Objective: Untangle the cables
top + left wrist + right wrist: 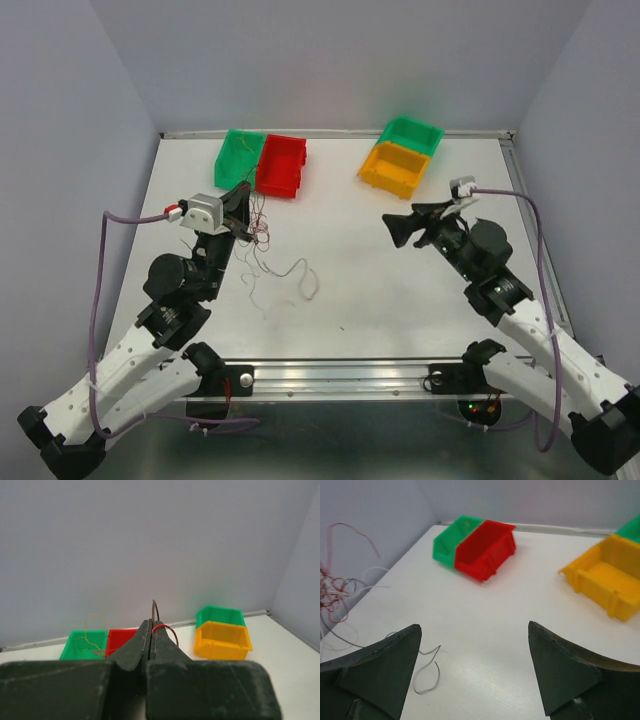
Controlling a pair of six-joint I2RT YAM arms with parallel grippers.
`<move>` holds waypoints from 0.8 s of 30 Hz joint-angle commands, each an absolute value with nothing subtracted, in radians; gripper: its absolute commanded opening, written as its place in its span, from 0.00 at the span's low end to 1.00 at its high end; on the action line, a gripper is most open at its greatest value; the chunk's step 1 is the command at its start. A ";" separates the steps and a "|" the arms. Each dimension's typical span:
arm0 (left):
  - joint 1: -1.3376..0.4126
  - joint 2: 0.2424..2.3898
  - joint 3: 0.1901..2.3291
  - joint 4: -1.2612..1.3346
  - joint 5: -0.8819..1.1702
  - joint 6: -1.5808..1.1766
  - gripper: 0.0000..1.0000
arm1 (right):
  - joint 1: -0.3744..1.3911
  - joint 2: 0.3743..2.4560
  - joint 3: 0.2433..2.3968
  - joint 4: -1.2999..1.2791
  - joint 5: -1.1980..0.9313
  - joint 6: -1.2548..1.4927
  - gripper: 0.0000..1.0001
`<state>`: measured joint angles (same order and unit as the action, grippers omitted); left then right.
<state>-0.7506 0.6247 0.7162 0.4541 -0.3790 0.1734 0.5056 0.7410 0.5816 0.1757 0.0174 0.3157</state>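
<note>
Two pincers are in view. The left pincer (pixel 151 630) is pressed together, pinching a dark red loop and a brown strand of the cables (pixel 262 230) that stick out past its tips. From that grip the thin curly tangle hangs just beside the fingers. Pale loose ends trail across the white surface (pixel 400 310) toward its middle. The right pincer (pixel 474 627) is spread wide with nothing between its fingers, and it stands well apart from the tangle on the other side. Beyond the left pincer, a green bin (pixel 238 157) and a red bin (pixel 281 166) sit touching side by side at the far edge. A yellowish strand lies in the green one. Farther right, a yellow bin (pixel 393 170) touches a second green bin (pixel 412 134) behind it.
</note>
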 commanded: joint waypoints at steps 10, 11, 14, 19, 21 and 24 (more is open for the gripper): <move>-0.749 0.683 0.654 0.544 -0.066 0.107 0.00 | 0.678 1.179 0.678 0.719 -0.480 0.199 0.91; -0.749 0.692 0.650 0.561 -0.061 0.104 0.00 | 0.690 1.196 0.690 0.718 -0.488 0.190 0.91; -0.749 0.727 0.644 0.578 -0.031 0.091 0.00 | 0.761 1.267 0.719 0.710 -0.463 0.163 0.91; -0.750 0.724 0.606 0.633 0.029 0.074 0.00 | 0.807 1.414 0.796 0.712 -0.448 0.147 0.91; -0.750 0.712 0.578 0.666 0.017 0.080 0.00 | 0.815 1.482 0.833 0.710 -0.475 0.144 0.85; -0.750 0.696 0.571 0.678 -0.067 0.081 0.00 | 0.822 1.523 0.853 0.704 -0.450 0.141 0.66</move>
